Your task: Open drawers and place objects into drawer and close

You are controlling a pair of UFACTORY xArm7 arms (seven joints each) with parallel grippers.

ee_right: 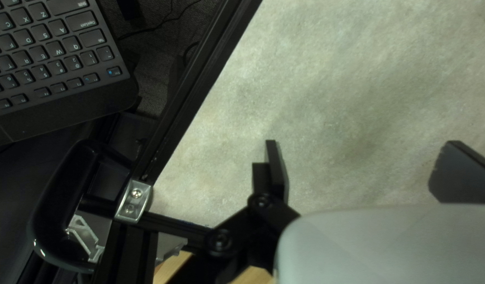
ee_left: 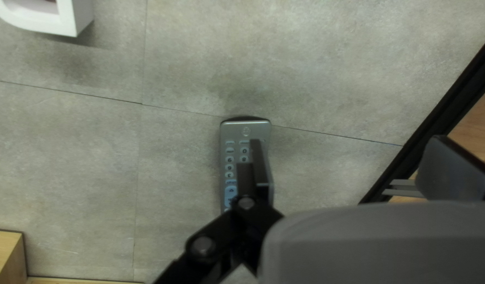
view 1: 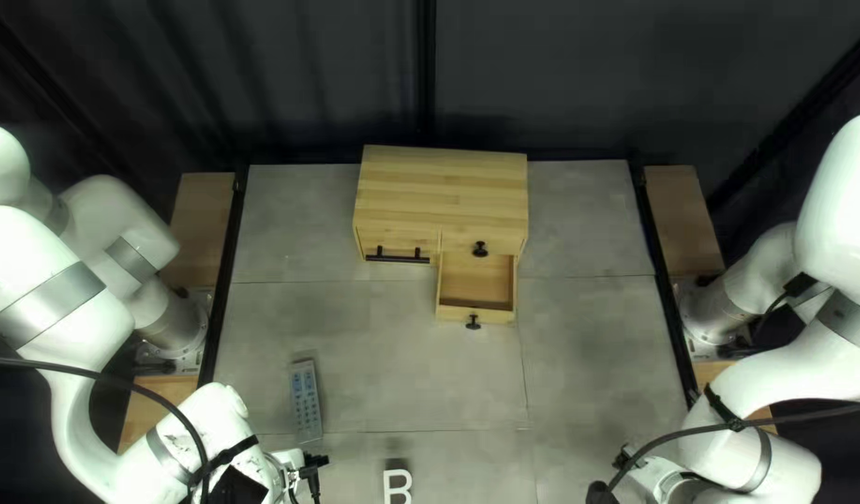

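Left rail (view 1: 223, 308), then left claw (view 1: 286, 469), wide open, gripping nothing, one finger over the remote (view 1: 306, 399); white B (view 1: 388, 485); cabinet (view 1: 439, 182), lower drawer (view 1: 453, 313) out — grey bench (view 1: 588, 327) stretching to the right rail (view 1: 668, 299) — right claw (view 1: 668, 481) wide open, gripping nothing.

At six o'clock in the top left view, the edge cuts the white letter (view 1: 388, 487). In the left wrist view, one finger (ee_left: 259, 164) covers part of the remote control (ee_left: 232, 158). In the right wrist view, the keyboard (ee_right: 42, 55) is cut off.
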